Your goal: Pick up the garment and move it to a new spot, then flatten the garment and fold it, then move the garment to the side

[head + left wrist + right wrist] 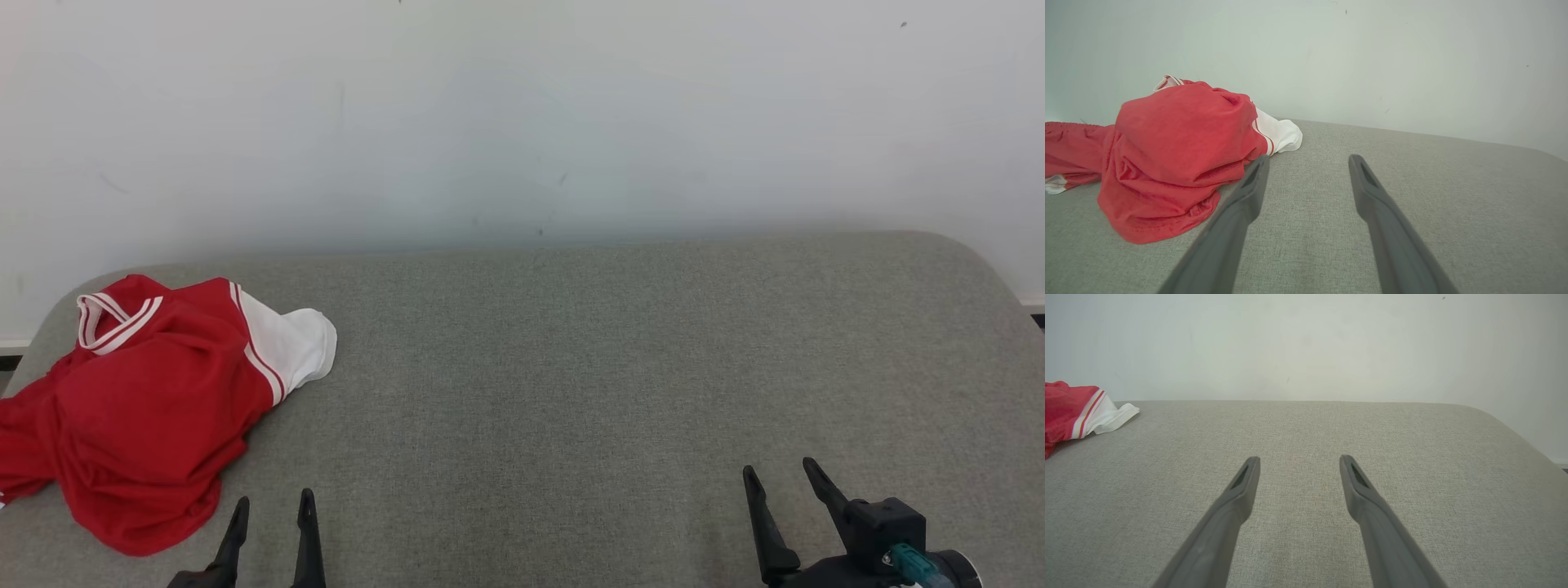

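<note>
Fig.: red/white garment (155, 400) is lying bunched at the left edge of the grey pad (571, 367), just beside L gripper (274, 496), R gripper (778, 465) hovering well apart, both w/ jaws spread, empty; a shallow one-layer pinch is prob. risking dragging cloth off that edge.

Left gripper (1308, 161) spread wide, nothing between the two dark fingers (1237, 220), both angled low over the grey fabric surface (1453, 183). Red garment (1175, 163) sits crumpled in a heap on the left, resting on the surface. White sleeve with red stripe pokes out on the heap's right side, striped collar at its far edge, more red cloth trailing off left. Left fingertip overlaps the heap's near right edge in the shot; contact can't be confirmed. Pale wall (1372, 61) behind.
</note>
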`<state>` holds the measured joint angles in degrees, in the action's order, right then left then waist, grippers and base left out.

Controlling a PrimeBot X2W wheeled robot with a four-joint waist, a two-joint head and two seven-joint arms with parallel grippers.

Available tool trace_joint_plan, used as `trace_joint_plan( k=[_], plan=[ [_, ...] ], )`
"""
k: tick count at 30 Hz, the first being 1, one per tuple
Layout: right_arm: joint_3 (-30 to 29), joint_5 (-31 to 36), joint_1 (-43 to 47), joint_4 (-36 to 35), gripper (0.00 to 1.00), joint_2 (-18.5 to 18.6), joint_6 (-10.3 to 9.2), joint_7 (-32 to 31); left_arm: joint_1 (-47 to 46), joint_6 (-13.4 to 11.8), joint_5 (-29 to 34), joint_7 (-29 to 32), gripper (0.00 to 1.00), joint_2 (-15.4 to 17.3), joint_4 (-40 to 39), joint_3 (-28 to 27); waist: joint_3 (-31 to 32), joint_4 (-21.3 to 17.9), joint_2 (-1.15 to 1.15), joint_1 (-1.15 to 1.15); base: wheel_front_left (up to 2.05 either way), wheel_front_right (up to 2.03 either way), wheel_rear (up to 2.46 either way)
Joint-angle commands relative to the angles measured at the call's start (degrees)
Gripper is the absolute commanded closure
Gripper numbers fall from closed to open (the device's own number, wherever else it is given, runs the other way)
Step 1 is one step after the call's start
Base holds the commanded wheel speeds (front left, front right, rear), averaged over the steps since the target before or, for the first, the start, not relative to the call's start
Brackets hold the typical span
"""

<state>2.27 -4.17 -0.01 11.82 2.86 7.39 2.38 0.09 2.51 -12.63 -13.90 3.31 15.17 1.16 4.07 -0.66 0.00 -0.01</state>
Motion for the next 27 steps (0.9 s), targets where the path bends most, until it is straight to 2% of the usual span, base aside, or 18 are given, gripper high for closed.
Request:
trace_joint_plan(
  k=[1, 11, 27],
  plan=[
    [0.18, 1.29, 0.31, -0.21, 0.00, 0.04, 0.17, 0.41, 0.93, 0.09, 1.28, -0.47, 0.00, -0.12, 0.06, -0.17, 0.13, 0.01, 0.00, 0.01, 0.00, 0.00, 0.00],
    [0.73, 4.93, 0.82, -0.16, 0.00, 0.04, 0.19, 0.75, 1.19, 0.02, 3.33, -1.46, 0.00, -0.31, 0.33, -0.18, 0.80, -0.02, 0.00, 0.01, 0.00, 0.00, 0.00],
    [0.64, 4.09, 1.06, -0.54, 0.00, 0.04, 0.19, 0.78, 1.22, 0.05, 2.07, -1.34, 0.00, -0.40, 0.80, -0.25, 0.82, 0.25, 0.00, 0.01, 0.00, 0.00, 0.00]
  ],
)
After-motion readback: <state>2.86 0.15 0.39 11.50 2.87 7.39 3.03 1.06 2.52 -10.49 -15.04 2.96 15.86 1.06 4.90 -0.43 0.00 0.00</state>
